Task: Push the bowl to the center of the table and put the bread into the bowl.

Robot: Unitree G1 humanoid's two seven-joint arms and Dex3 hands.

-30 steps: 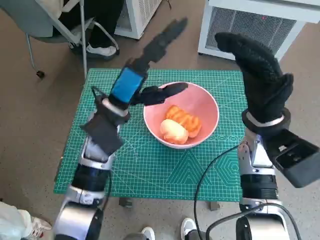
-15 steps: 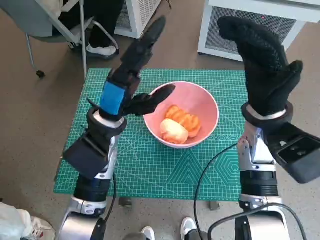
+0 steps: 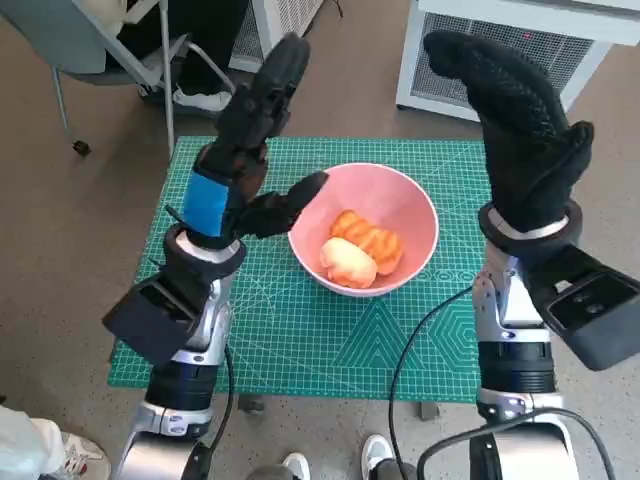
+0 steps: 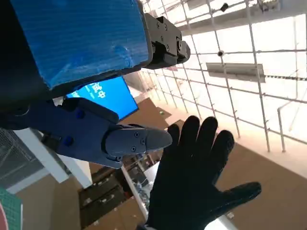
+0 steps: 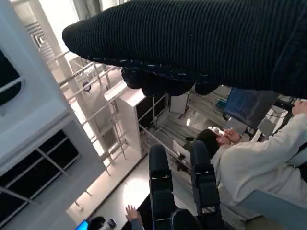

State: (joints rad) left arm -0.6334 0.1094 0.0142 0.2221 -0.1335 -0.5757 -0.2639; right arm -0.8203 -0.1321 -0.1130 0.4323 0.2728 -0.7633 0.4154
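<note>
I see the round pink plastic bowl (image 3: pixel 363 228) sitting near the middle of the green gridded cutting mat (image 3: pixel 300 330), with two orange-and-cream bread rolls (image 3: pixel 360 250) already inside. My left hand (image 3: pixel 245 165) is raised, released and empty, its lowest finger high above the bowl's left rim. My gloved right hand (image 3: pixel 525 140) is lifted clear, spread wide, holding nothing.
</note>
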